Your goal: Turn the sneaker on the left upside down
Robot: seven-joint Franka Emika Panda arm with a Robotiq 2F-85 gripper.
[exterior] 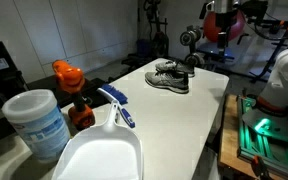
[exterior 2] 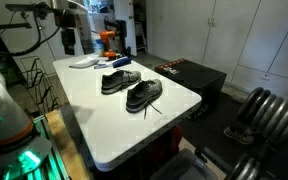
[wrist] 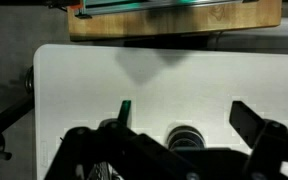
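Note:
Two dark sneakers with white soles stand upright side by side on the white table (exterior: 199, 110). In both exterior views they show as a pair: one sneaker (exterior: 166, 68) (exterior 2: 118, 81) and its mate (exterior: 174, 83) (exterior 2: 144, 95) with loose laces. My gripper (wrist: 184, 115) is open and empty in the wrist view, over white tabletop (wrist: 164, 75). Part of a sneaker shows at the bottom of the wrist view. In an exterior view the gripper (exterior: 223, 46) hangs above the table's near edge, by my wooden base and apart from the sneakers.
A white dustpan (exterior: 99, 150) (exterior 2: 84, 63), a blue brush (exterior: 117, 106), an orange power drill (exterior: 70, 80) (exterior 2: 106, 40) and a lidded plastic tub (exterior: 39, 122) stand at the table's other end. A black box (exterior 2: 189, 75) sits beside the table. My wooden base lies by the table.

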